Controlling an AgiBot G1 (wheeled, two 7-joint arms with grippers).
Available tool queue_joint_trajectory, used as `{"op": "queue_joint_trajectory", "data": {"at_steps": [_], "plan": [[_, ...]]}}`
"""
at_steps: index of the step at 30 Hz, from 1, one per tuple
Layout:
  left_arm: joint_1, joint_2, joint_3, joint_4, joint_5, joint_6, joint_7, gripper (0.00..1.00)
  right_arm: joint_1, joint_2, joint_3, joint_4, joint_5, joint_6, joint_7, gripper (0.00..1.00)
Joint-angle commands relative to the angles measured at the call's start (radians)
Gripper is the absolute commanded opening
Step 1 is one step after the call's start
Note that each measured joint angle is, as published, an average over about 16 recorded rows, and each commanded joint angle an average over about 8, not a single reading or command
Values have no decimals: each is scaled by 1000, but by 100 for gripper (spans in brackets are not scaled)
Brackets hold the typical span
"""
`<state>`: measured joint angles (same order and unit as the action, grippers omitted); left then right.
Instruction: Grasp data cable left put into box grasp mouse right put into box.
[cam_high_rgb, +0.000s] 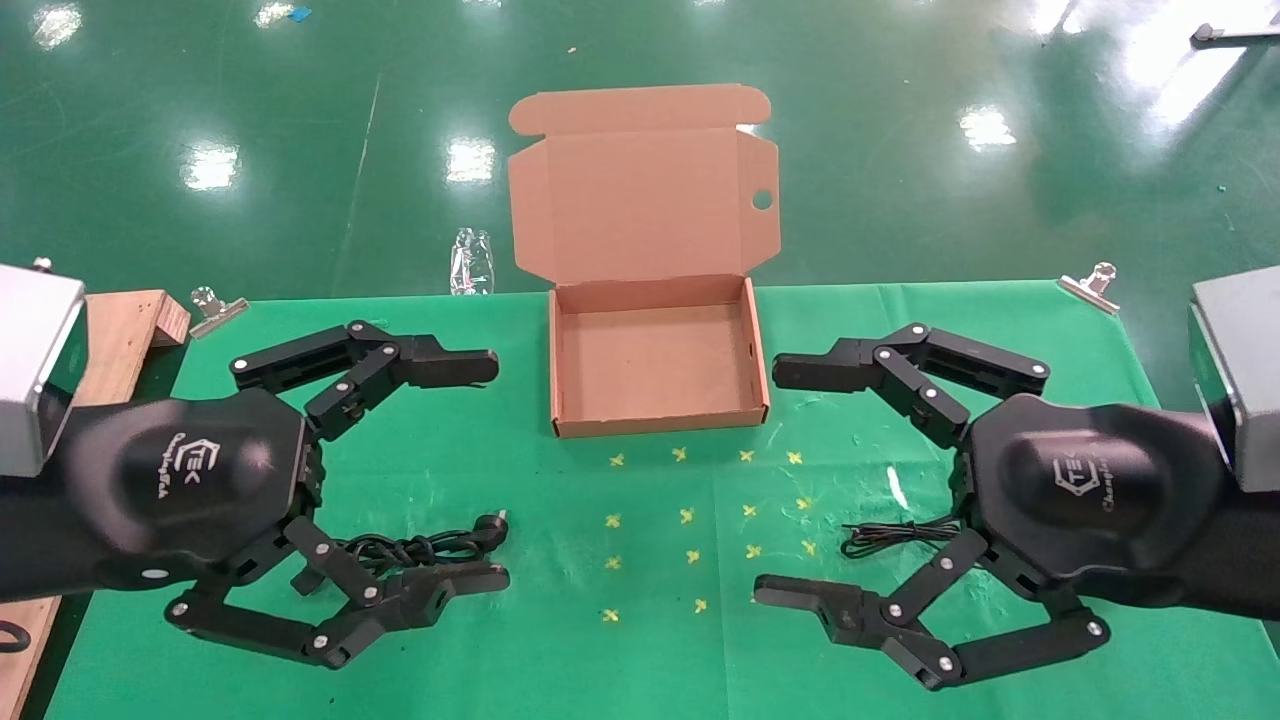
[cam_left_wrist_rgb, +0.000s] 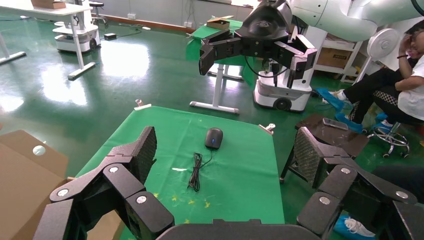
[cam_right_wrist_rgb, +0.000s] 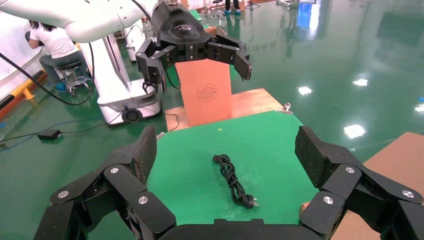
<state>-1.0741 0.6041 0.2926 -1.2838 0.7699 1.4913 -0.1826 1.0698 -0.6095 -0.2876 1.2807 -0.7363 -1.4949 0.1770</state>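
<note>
Hovering spread wide, left gripper (cam_high_rgb: 495, 470) above data cable (cam_high_rgb: 420, 546), right gripper (cam_high_rgb: 770, 480) equally spread beside box (cam_high_rgb: 660, 420)

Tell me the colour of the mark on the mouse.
Blue, on the black mouse; clearest in the left wrist view.

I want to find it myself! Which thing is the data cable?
Start at the brown box in the middle of the green table. Look toward the left gripper; beneath it lies the data cable, short, twisted and thick with a chunky plug, unlike the mouse's thin cord.
</note>
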Motion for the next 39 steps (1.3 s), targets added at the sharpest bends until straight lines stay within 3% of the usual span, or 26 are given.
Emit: {"op": "queue_joint_trajectory", "data": {"at_steps": [1,12,32,39], "plan": [[3,0,0,0,1,1,4,100,-1,0,0,-1,1,-1,-1,100],[-37,-21,73,-9,203,-24,-21,100,-19,0,-20,-21,-54,8,-25,100],[-62,-2,99,22,247,-9,-15,100,-29,-8,-33,-43,-81,23,-27,100],[-70,2,128,9,315,-10,-14,100,-27,15,-52,-35,-144,38,-20,100]]}}
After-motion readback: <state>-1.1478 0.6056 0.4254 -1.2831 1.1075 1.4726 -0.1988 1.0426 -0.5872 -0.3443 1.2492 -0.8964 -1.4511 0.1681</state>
